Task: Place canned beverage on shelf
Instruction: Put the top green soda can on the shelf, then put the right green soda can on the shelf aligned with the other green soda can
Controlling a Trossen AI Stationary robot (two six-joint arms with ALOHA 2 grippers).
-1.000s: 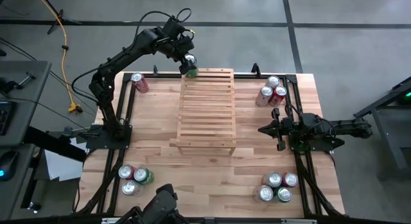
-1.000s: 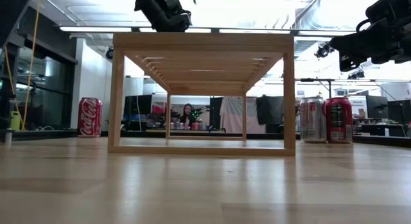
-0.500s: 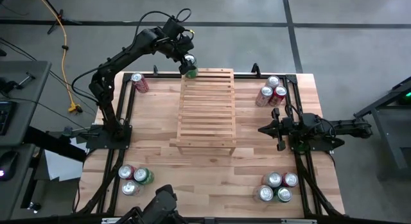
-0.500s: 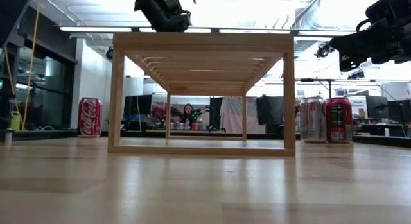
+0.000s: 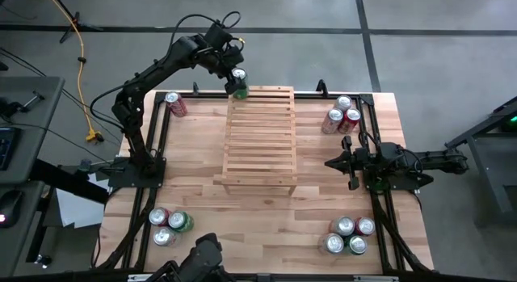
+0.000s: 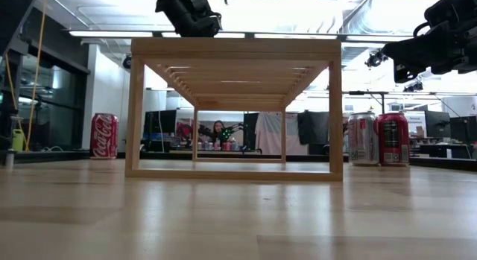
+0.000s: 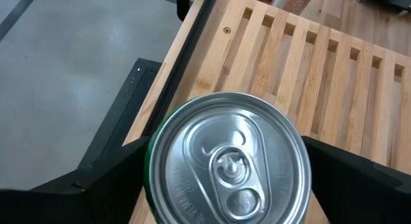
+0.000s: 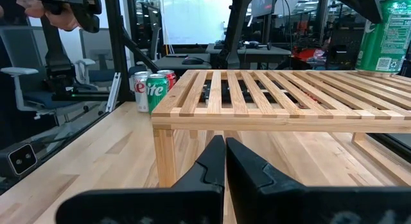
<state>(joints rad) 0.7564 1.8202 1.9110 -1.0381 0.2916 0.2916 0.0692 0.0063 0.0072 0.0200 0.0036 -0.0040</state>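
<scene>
Wooden table (image 5: pixel 194 193), your left gripper (image 5: pixel 238 82) spread around green can (image 5: pixel 240 91) on shelf (image 5: pixel 260 136) corner, right gripper (image 5: pixel 339 162) closed, Coca-Cola can (image 6: pixel 103 135), Sprite can (image 8: pixel 156 94).

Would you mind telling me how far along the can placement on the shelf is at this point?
Done: the green can stands upright on the far left corner of the slatted shelf. In hand: the left gripper is right above it, fingers either side of the can. Left: pulling that arm away. The right gripper waits shut beside the shelf.
</scene>
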